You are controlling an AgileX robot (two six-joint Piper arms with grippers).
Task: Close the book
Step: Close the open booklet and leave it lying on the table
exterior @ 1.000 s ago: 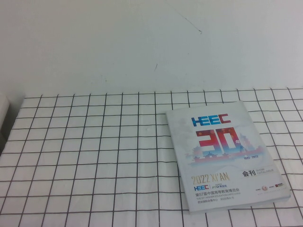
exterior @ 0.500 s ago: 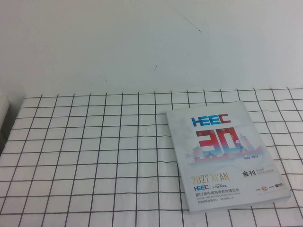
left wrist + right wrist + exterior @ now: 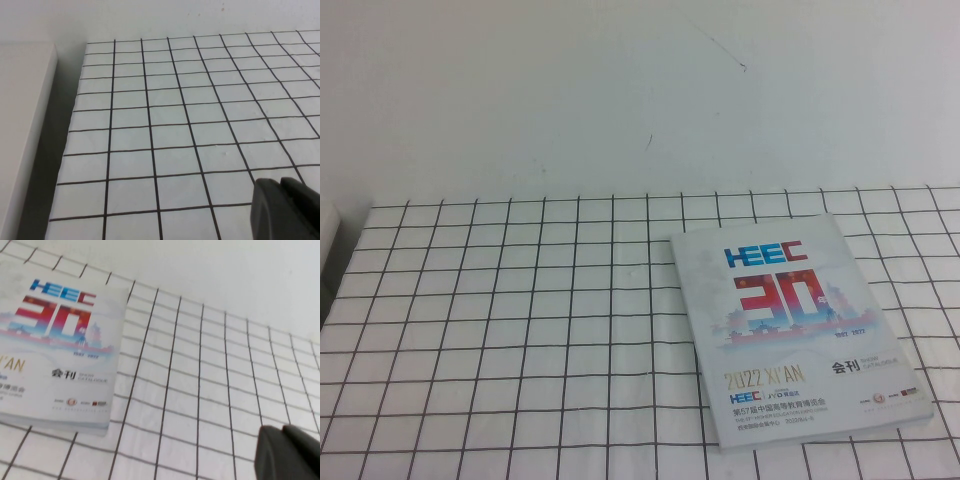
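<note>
A pale book (image 3: pixel 797 332) with "HEEC 30" on its cover lies shut and flat on the right part of the grid cloth (image 3: pixel 520 330). The right wrist view shows the same book (image 3: pixel 55 347) off to one side of my right gripper (image 3: pixel 284 432). That gripper is shut, holds nothing and hovers over bare cloth, apart from the book. My left gripper (image 3: pixel 281 184) is shut too, above the grid cloth (image 3: pixel 165 130) far from the book. Neither arm appears in the high view.
A white wall (image 3: pixel 620 90) rises behind the table. The cloth's left edge (image 3: pixel 75 130) drops into a dark gap beside a white block (image 3: pixel 22 125). The book's near corner lies close to the front edge.
</note>
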